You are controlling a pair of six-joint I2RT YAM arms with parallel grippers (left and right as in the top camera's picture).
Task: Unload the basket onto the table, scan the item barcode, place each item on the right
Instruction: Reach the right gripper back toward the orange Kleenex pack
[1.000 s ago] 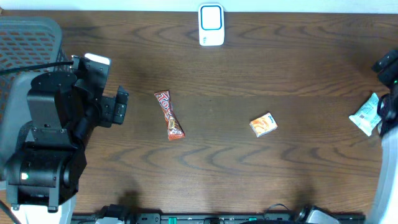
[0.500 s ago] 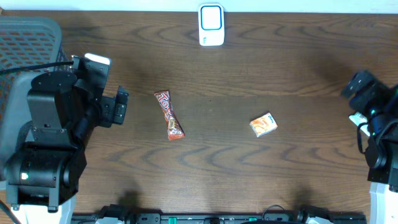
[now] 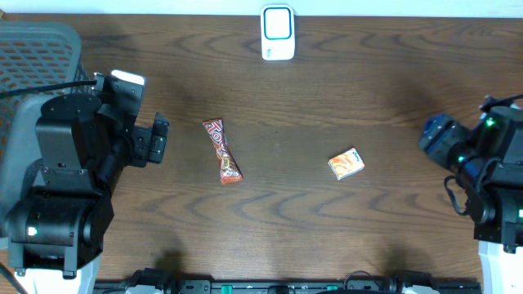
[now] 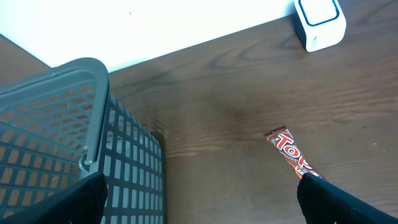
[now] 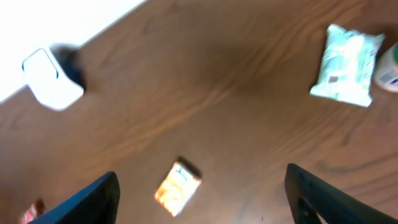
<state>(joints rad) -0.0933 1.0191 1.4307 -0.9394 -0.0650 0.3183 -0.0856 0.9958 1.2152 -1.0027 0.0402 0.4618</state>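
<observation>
orange packet (image 3: 346, 164): flat, right of desk centre; long axis diagonal, far end toward the far-right corner
my right pincer (image 5: 202, 202): apart, empty, above the right edge, angled at packet
my left pincer (image 4: 199, 208): apart, empty, near left edge

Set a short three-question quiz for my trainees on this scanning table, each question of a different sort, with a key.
1. True or false: the red candy bar lies on the table, outside the mesh basket.
2. Which stands at the table's far edge? A) white scanner B) candy bar C) orange packet
3. Fill in: the left tool and right tool both stand ____, holding nothing.
Key: 1 true; 2 A; 3 open.
</observation>
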